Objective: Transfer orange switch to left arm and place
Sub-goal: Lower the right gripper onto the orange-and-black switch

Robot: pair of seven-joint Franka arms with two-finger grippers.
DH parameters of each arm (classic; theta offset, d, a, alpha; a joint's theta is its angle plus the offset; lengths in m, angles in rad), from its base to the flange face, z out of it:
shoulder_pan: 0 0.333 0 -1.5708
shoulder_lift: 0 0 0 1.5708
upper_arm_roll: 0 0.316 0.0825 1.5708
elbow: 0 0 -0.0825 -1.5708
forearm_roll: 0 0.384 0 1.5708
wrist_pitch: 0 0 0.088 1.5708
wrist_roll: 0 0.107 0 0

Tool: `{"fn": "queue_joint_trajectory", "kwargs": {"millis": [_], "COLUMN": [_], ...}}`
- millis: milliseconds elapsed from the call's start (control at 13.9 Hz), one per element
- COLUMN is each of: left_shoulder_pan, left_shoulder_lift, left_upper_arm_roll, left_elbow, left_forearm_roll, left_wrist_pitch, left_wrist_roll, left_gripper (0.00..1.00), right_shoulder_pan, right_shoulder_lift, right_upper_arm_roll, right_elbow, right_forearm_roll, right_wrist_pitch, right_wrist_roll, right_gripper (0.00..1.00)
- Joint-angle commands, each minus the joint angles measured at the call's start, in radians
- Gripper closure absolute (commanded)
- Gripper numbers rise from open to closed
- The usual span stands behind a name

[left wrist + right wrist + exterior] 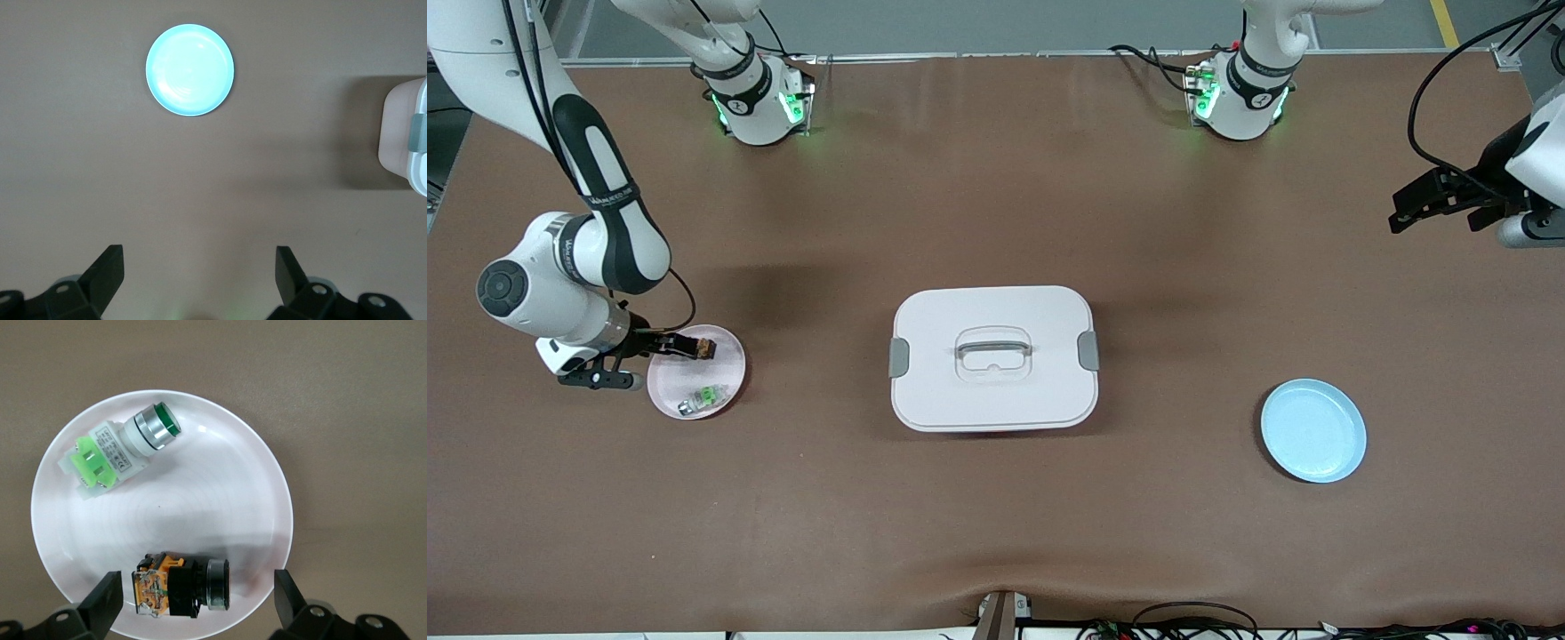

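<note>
The brown table (996, 533) is lying mostly bare, with wide open cloth between its three items. The white rounded-rectangular box (993, 357), with grey side latches and a clear lid handle, is sitting at the centre. The round pink plate (727, 391) is resting toward the right arm's end, the round blue plate (1313, 430) toward the left arm's end, each well apart from the box.

The orange switch (181, 583), a black cylinder with an orange terminal block, is lying on its side in the pink plate, near the rim farther from the front camera, its long axis running along the line between the open fingers. The green-and-clear component (120, 457) is lying in the same plate, nearer the front camera.

The right gripper (193, 603) is hovering over the switch, jaws spread wide to either side, holding nothing. The left gripper (200, 280) is waiting above bare cloth, fully spread and empty.
</note>
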Motion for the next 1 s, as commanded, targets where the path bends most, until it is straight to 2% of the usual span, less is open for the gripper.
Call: {"fn": "queue_joint_trajectory", "kwargs": {"millis": [0, 215, 933], "left_shoulder_pan": [0.003, 0.003, 0.003], "left_shoulder_lift": [0.012, 0.016, 0.016], "left_upper_arm_roll": [0.001, 0.001, 0.002], "left_elbow": [0.02, 0.02, 0.02], "left_forearm_roll": [0.007, 0.007, 0.007], "left_wrist_pitch": [-0.016, -0.016, -0.016], "left_wrist_roll": [0.008, 0.008, 0.01], "left_gripper": [0.0, 0.0, 0.0], "right_shoulder_pan": [0.011, 0.026, 0.029], "right_shoulder_lift": [-0.017, -0.017, -0.015], "right_upper_arm_roll": [0.003, 0.003, 0.003], "right_elbow": [-0.036, -0.068, -0.078], "right_forearm_roll": [0.01, 0.01, 0.01], "right_wrist_pitch": [0.031, 0.078, 0.077], "right_wrist_roll": [0.0, 0.0, -0.006], "right_gripper": [0.0, 0.0, 0.0]}}
